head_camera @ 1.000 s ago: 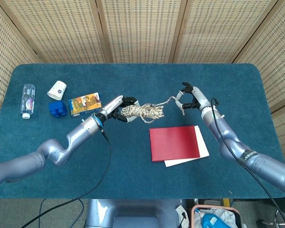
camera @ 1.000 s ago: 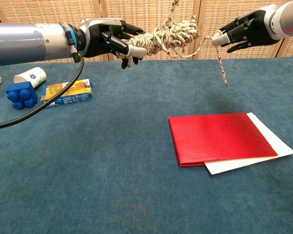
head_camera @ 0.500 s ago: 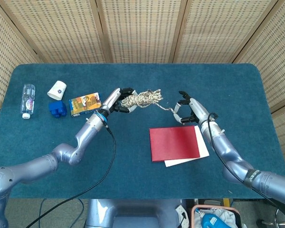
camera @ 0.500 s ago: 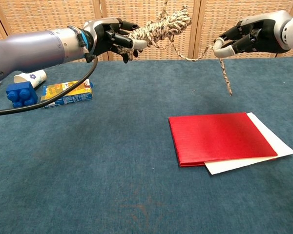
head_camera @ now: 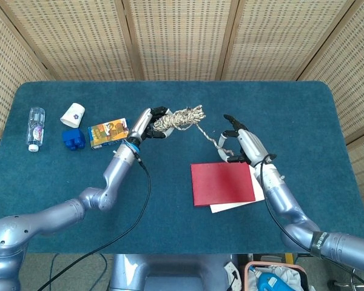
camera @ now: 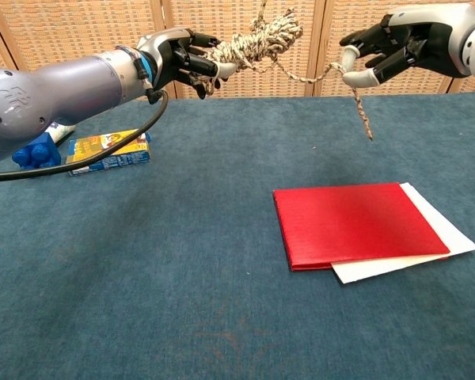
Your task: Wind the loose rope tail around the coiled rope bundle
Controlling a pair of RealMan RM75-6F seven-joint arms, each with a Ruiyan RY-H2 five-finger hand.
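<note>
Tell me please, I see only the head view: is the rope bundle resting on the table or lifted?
Observer: Lifted. In the chest view the left robot hand holds the rope bundle well above the table.
Operator: And the loose tail, does it touch the table?
Observer: No. It hangs down from the right robot hand, and its end is in the air, higher than the red folder.

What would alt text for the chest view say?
Two robot hands hold a rope above a blue table: the left hand grips the coiled rope bundle, the right hand pinches its loose rope tail. A red folder lies below.
</note>
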